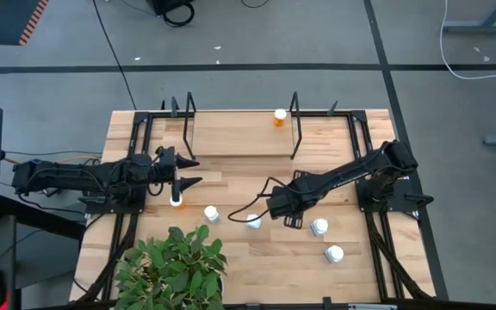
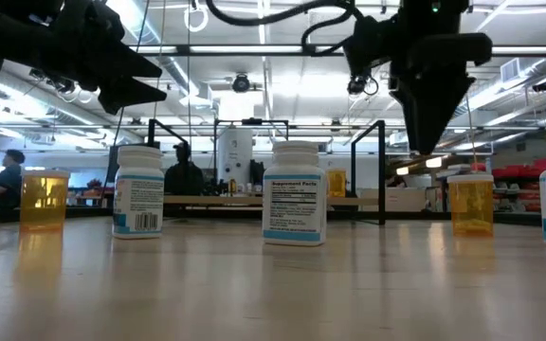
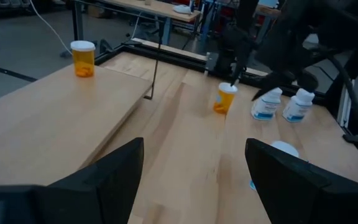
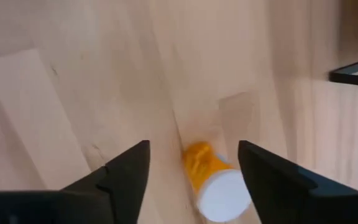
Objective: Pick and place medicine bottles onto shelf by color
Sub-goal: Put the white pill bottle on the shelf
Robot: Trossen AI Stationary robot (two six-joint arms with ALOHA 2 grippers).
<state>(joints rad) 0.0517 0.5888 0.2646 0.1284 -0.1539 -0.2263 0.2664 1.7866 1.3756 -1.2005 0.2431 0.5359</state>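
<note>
Right tool [image 4: 191, 180] released, fingers spread either side of an orange bottle [image 4: 213, 183] standing on the desk [image 1: 257, 267] just below. Left tool [image 1: 188, 170] open too, near another orange bottle [image 1: 177, 201]. One orange bottle [image 1: 280, 116] on the shelf [image 1: 231, 133]; some white bottles' labels partly readable.

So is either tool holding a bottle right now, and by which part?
Nothing is held. The right tool is open above an orange, white-capped pill bottle standing on the wooden table, fingers clear of it. The left tool is open and empty.

The light-wood worktop [image 1: 257, 267] carries the shelf [image 1: 231, 133], with one orange bottle [image 1: 280, 117] standing on it. Another orange bottle [image 4: 213, 183] stands on the worktop between the right jaws; white bottles [image 1: 326, 241] stand beside them.
</note>
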